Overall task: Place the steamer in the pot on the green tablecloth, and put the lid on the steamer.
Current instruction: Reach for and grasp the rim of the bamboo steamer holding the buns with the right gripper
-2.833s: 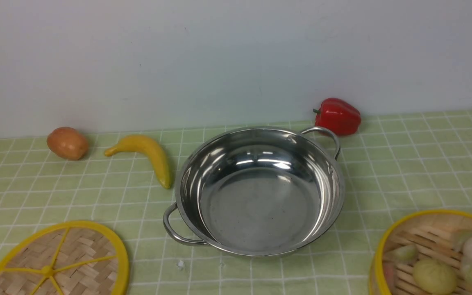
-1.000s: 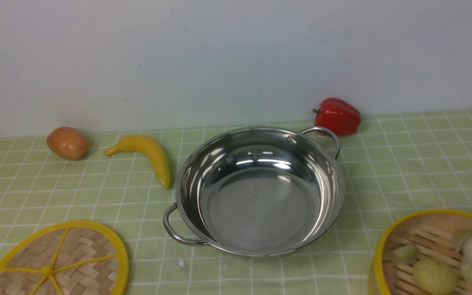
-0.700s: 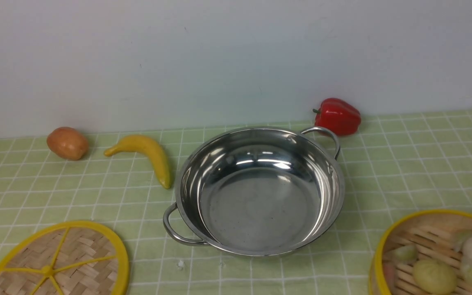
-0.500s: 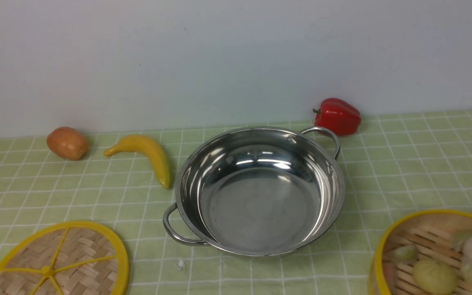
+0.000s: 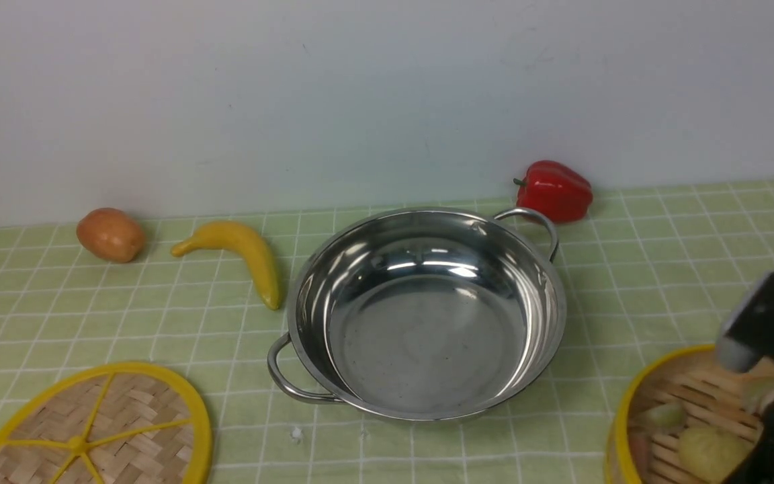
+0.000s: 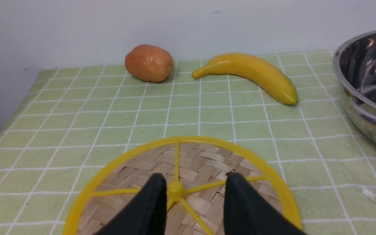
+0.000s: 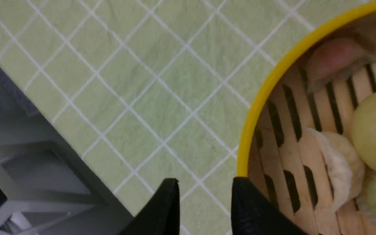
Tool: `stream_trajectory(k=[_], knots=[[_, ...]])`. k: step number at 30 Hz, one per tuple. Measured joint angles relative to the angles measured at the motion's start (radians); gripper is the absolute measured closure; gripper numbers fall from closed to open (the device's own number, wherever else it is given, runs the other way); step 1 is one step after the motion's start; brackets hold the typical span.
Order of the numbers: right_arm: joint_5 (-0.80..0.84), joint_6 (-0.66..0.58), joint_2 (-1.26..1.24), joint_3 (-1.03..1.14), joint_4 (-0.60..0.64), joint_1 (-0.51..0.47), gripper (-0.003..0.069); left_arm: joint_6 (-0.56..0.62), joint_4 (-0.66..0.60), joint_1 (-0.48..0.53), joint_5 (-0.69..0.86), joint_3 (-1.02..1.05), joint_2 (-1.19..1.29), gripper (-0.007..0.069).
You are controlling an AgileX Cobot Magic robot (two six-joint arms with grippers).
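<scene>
The steamer (image 5: pixel 689 391) sits on the green tablecloth (image 5: pixel 662 269) at the worktop's near right, apart from the empty pot (image 5: pixel 427 349). The right fingers (image 7: pixel 165 210), narrowly apart and empty, hover by its yellow rim; a shallow pinch could tilt it and spill the buns (image 7: pixel 375 133). The left fingers (image 6: pixel 148 209), parted and empty, hang over the lid (image 6: pixel 201 163). Banana (image 5: pixel 240 240) and red pepper (image 5: pixel 553 190) flank the pot, blocking nothing.

soft even light, glare in the pot (image 5: pixel 427 265), right wrist view blurry.
</scene>
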Motion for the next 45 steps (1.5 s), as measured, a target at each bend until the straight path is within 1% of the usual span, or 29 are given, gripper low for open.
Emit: stream_trajectory(k=[1, 2, 3, 4, 7, 10, 18, 30, 31, 35, 37, 42, 45], knots=[[-0.015, 0.029, 0.023, 0.000, -0.032, 0.036, 0.0416, 0.000, 0.000, 0.000, 0.000, 0.000, 0.000, 0.0382], [-0.021, 0.035, 0.027, 0.000, -0.046, 0.043, 0.0416, 0.000, 0.000, 0.000, 0.000, 0.000, 0.000, 0.0382], [-0.044, 0.095, 0.060, 0.000, -0.103, 0.095, 0.0416, 0.000, 0.000, 0.000, 0.000, 0.000, 0.000, 0.0382], [-0.047, 0.112, 0.067, 0.000, -0.110, 0.106, 0.0416, 0.000, 0.000, 0.000, 0.000, 0.000, 0.000, 0.0382], [-0.086, 0.238, 0.120, 0.000, -0.226, 0.188, 0.0416, 0.000, 0.000, 0.000, 0.000, 0.000, 0.000, 0.0382], [-0.108, 0.272, 0.159, 0.000, -0.277, 0.223, 0.0416, 0.000, 0.000, 0.000, 0.000, 0.000, 0.000, 0.0382], [-0.150, 0.287, 0.268, 0.000, -0.318, 0.231, 0.0416, 0.000, 0.000, 0.000, 0.000, 0.000, 0.000, 0.0382], [-0.166, 0.311, 0.396, -0.001, -0.321, 0.231, 0.0422, 0.000, 0.000, 0.000, 0.000, 0.000, 0.000, 0.0382], [-0.166, 0.313, 0.399, -0.003, -0.322, 0.231, 0.0431, 0.000, 0.000, 0.000, 0.000, 0.000, 0.000, 0.0382], [-0.163, 0.315, 0.402, -0.007, -0.326, 0.231, 0.0523, 0.000, 0.000, 0.000, 0.000, 0.000, 0.000, 0.0382], [-0.154, 0.337, 0.402, -0.007, -0.318, 0.232, 0.0606, 0.000, 0.000, 0.000, 0.000, 0.000, 0.000, 0.0382], [-0.104, 0.345, 0.354, -0.019, -0.327, 0.232, 0.0603, 0.000, 0.000, 0.000, 0.000, 0.000, 0.000, 0.0382], [-0.029, 0.344, 0.291, -0.064, -0.344, 0.232, 0.0603, 0.000, 0.000, 0.000, 0.000, 0.000, 0.000, 0.0382]])
